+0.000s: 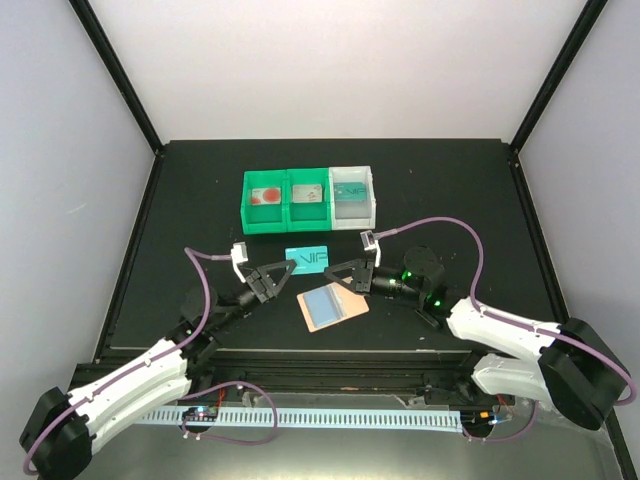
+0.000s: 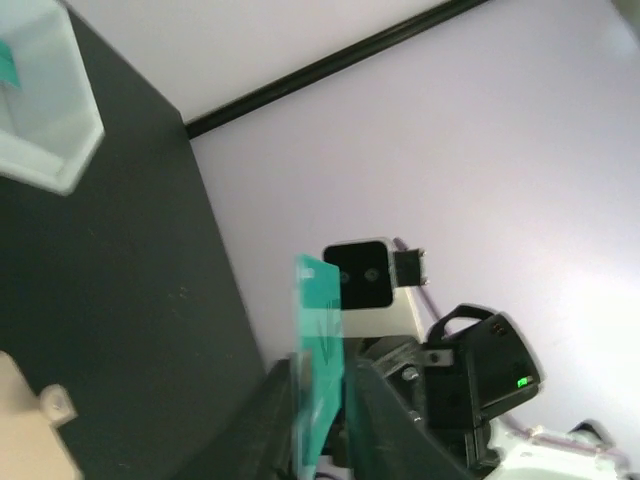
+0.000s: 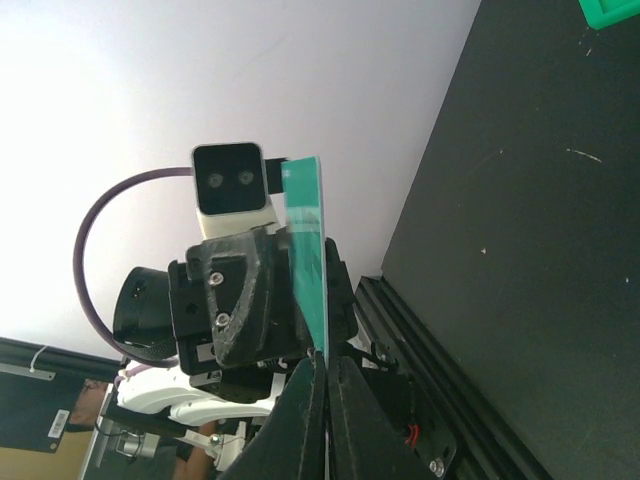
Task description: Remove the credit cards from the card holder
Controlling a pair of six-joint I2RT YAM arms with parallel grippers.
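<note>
At opposite ends, left tool [image 1: 290, 265] lets go of and right tool [image 1: 330, 267] holds the teal card [image 1: 306, 257].

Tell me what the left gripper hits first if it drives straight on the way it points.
The left gripper, letting go of the teal credit card, points at the right gripper, which pinches the card's far end. It would likely meet that gripper first; depth is unclear.
</note>
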